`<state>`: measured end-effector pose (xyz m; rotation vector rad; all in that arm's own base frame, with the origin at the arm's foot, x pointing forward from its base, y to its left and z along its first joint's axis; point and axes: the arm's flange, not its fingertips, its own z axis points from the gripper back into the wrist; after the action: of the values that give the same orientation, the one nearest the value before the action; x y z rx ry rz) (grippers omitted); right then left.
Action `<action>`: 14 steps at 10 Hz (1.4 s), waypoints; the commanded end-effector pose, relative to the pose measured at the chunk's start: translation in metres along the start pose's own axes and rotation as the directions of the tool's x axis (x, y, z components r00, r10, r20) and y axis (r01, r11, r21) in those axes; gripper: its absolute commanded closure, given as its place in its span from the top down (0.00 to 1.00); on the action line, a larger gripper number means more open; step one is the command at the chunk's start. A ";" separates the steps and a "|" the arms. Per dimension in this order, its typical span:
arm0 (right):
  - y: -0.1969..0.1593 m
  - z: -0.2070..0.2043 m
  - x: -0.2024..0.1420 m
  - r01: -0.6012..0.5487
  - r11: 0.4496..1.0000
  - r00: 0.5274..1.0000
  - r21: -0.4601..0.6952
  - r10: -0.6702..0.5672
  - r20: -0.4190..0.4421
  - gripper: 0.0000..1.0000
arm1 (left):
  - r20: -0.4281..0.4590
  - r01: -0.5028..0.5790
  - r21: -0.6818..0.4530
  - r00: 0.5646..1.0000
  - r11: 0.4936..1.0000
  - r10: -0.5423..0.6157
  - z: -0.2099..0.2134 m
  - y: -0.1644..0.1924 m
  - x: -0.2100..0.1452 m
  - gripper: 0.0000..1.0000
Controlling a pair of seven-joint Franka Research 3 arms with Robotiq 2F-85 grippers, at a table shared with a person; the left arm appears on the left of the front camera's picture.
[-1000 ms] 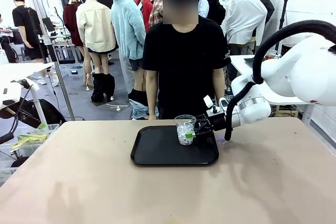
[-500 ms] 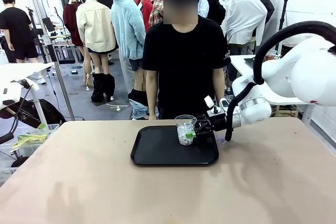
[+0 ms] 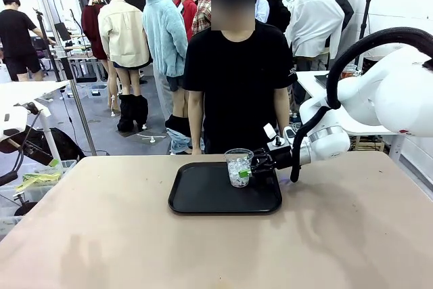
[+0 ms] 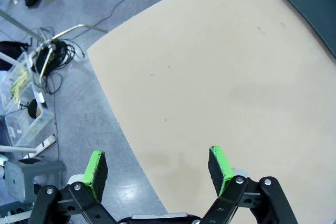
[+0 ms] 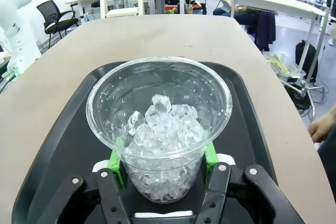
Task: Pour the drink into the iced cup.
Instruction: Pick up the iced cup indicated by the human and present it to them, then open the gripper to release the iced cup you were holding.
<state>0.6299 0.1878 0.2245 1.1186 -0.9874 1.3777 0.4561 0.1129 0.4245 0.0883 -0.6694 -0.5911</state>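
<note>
The iced cup, clear plastic with ice cubes filling most of it, stands upright on a black tray. My right gripper reaches in from the right and is shut on the cup. In the right wrist view the cup sits between the green pads, which press against both its sides low down. The drink is out of view. My left gripper is open with nothing between its fingers, above the table's left edge.
A person in a black shirt stands at the far side, just behind the tray, a hand near the table edge. The tan tabletop is bare around the tray. A tray corner lies far from my left gripper.
The right gripper's fingers have closed tighter onto the iced cup, which stays on the tray. The left arm has not moved.
</note>
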 end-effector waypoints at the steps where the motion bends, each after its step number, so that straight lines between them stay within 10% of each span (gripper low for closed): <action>1: -0.006 0.001 -0.001 0.005 1.000 1.000 0.015 -0.004 -0.012 0.62 | 0.002 0.001 0.009 1.000 1.000 -0.001 0.001 0.000 0.000 1.00; 14: 0.000 0.000 0.000 -0.001 1.000 1.000 0.002 0.001 -0.001 0.62 | 0.002 0.001 0.009 1.000 1.000 -0.001 0.001 0.000 0.000 1.00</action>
<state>0.6299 0.1876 0.2244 1.1186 -0.9860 1.3797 0.4561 0.1129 0.4245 0.0883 -0.6694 -0.5911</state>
